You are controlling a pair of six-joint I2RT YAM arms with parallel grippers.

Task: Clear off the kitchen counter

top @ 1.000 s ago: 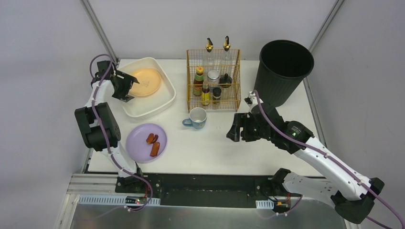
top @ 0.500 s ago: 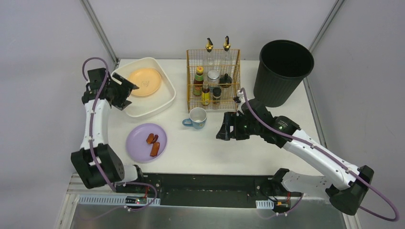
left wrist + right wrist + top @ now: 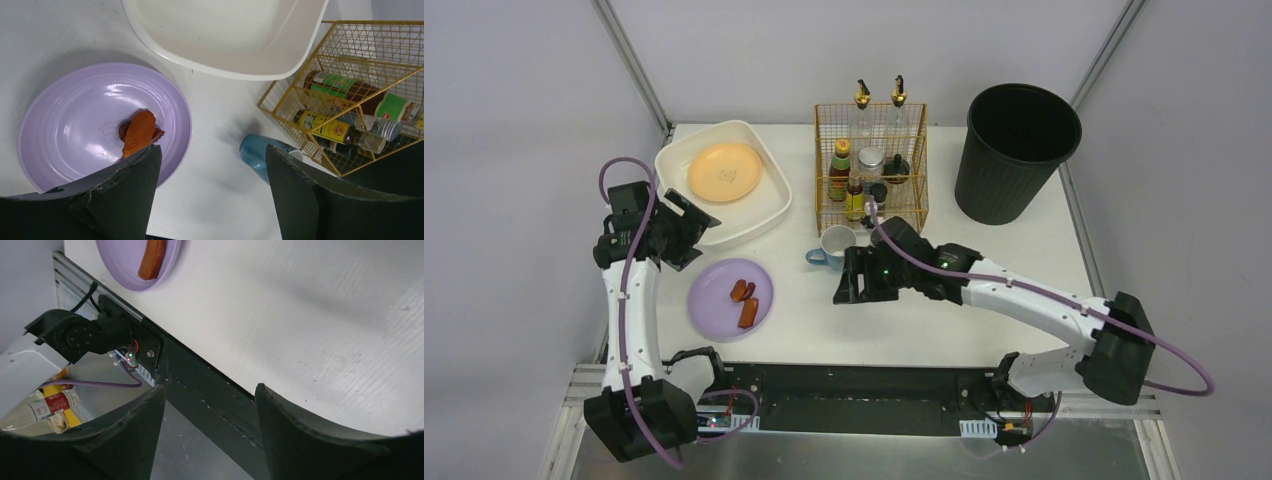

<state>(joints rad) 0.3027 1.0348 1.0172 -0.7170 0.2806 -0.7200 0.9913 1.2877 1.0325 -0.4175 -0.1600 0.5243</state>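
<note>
1. Two plates: purple plate lower left, orange plate upper left.
2. Three food pieces.
3. One mug.
4. One basin, one wire rack, one bin.
5. Two tall pourer bottles.

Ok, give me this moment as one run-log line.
left gripper: open, near purple plate | right gripper: open, empty, near mug | food: on plate | counter: not cleared

Left gripper: jaws spread, empty, angled down and rightward. Right gripper: jaws spread, empty, reached far leftward, arm outstretched low.
</note>
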